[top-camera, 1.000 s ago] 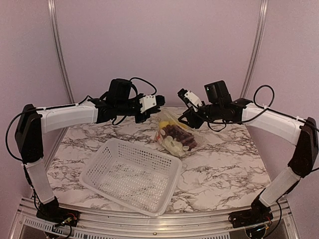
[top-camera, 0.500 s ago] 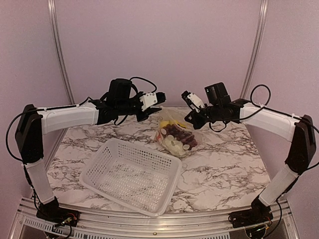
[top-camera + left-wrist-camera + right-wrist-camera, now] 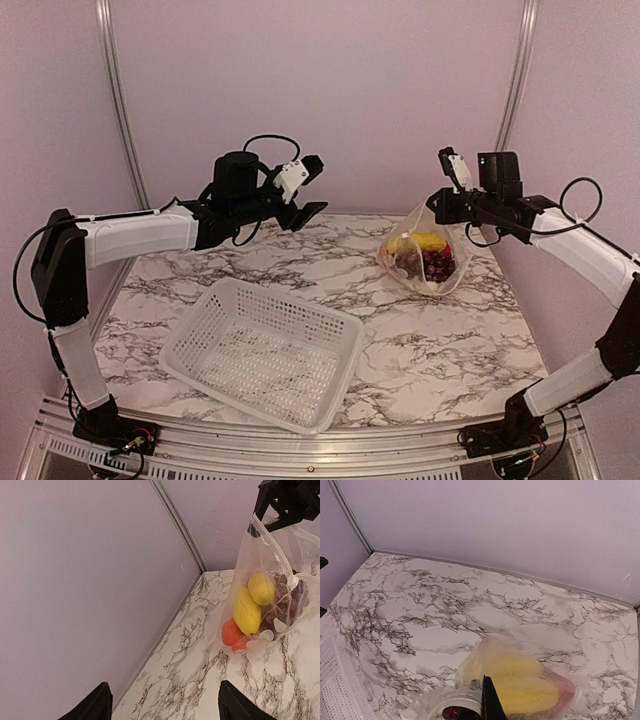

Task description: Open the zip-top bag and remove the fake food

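Pale lilac walls [image 3: 320, 90], thin metal corner strips [image 3: 118, 110] running upward, white grey-veined marble table top [image 3: 440, 340], aluminium rail [image 3: 300, 450] along its near edge, soft even light

Top external: looked down from above and behind the arm bases toward the back wall [image 3: 320, 100], far enough off to take in both arms, the marble table [image 3: 440, 340] and the white basket [image 3: 262, 352].
Left wrist: was raised over the table's left rear and faced rightward, with the left gripper [image 3: 165, 707] at the bottom edge and the zip-top bag [image 3: 260, 555] at middle distance.
Right wrist: looked obliquely across the table from close above the bag, which filled the lower edge.
Shared: all three caught the bag and the marble around it; the left wrist view also caught the right gripper [image 3: 260, 522]; the right wrist and top views both showed the basket.
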Motion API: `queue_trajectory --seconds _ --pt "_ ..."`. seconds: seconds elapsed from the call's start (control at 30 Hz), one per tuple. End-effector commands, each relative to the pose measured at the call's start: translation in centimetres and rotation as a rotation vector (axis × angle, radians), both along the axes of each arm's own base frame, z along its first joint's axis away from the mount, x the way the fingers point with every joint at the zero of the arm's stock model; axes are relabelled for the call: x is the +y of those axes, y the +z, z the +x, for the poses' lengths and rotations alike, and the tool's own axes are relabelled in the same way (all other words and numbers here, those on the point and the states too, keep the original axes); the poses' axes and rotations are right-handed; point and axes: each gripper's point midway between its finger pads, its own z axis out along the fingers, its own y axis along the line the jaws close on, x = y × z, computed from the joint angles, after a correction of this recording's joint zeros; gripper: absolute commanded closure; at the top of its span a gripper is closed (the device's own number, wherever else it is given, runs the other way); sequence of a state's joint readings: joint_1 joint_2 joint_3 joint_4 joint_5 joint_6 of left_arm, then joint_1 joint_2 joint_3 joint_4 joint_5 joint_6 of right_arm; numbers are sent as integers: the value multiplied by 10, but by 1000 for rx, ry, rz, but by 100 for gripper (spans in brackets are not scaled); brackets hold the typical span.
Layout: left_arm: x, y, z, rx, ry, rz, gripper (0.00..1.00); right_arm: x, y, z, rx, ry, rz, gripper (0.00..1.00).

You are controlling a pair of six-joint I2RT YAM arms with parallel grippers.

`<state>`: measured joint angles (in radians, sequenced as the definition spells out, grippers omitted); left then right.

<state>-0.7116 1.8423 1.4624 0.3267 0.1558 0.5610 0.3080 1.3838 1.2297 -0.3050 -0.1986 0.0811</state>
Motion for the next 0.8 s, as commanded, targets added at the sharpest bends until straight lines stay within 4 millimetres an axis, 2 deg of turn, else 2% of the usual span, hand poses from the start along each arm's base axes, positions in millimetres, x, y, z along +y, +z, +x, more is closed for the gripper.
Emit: queue_trajectory --seconds 0.0,0.1,0.2,0.37,0.5,0.67,0.77 --pt "-4 1 -3 84 -6 -97 26 -32 27 4 -58 -192 25 100" --pt "-9 -7 -6 142 -6 -118 25 -56 15 1 -46 -312 -20 100" --pt "-15 -23 -12 217 -14 -110 23 -63 1 -7 -27 -346 -23 100" --pt "-22 -60 -32 286 -28 -23 17 -49 -24 -18 35 -282 19 100" --pt "-16 -92 -64 356 -113 60 15 -29 -29 -22 53 -185 84 100" --pt "-7 -116 -115 376 -271 197 13 -19 -32 -21 63 -139 109 100" --pt "0 -128 -127 378 -304 267 14 -17 -37 -20 73 -127 112 100"
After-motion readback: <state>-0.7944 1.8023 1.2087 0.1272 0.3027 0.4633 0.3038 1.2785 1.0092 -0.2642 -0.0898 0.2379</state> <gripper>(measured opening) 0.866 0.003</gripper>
